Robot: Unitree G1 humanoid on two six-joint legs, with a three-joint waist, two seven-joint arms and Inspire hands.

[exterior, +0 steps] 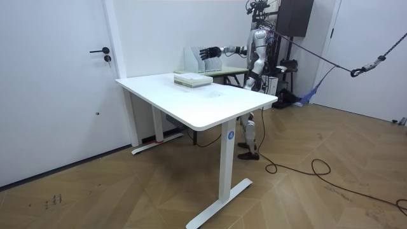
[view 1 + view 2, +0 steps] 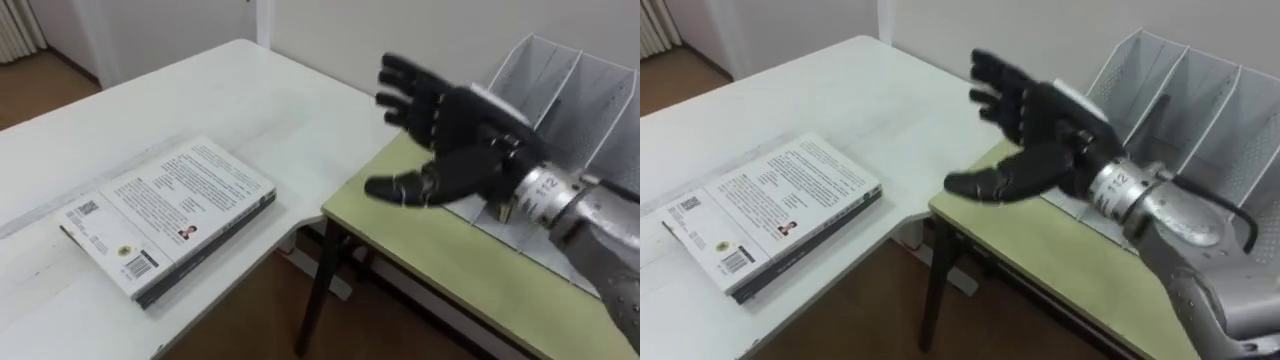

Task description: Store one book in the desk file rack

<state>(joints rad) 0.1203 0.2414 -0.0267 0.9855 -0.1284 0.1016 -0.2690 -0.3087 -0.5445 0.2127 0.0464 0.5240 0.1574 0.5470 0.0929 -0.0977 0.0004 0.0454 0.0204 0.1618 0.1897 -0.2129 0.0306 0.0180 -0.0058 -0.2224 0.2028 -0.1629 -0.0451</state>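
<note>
A white-covered book point(image 2: 170, 215) lies flat, back cover up, on the white table point(image 2: 120, 110), close to its near edge. The grey mesh file rack point(image 2: 590, 90) stands on a low green-topped desk point(image 2: 440, 260) to the right, one of its slots holding something dark and thin. My right hand point(image 2: 455, 130) hovers open above the green desk's left edge, just in front of the rack, fingers spread and pointing left toward the book. It holds nothing and is well apart from the book. In the room view the robot stands behind the white table with that arm stretched out over the rack point(image 1: 194, 60).
The white table stands right up against the green desk, whose dark leg point(image 2: 318, 290) stands at the near corner. A white wall runs behind the rack. In the room view a door point(image 1: 63, 76) is on the left.
</note>
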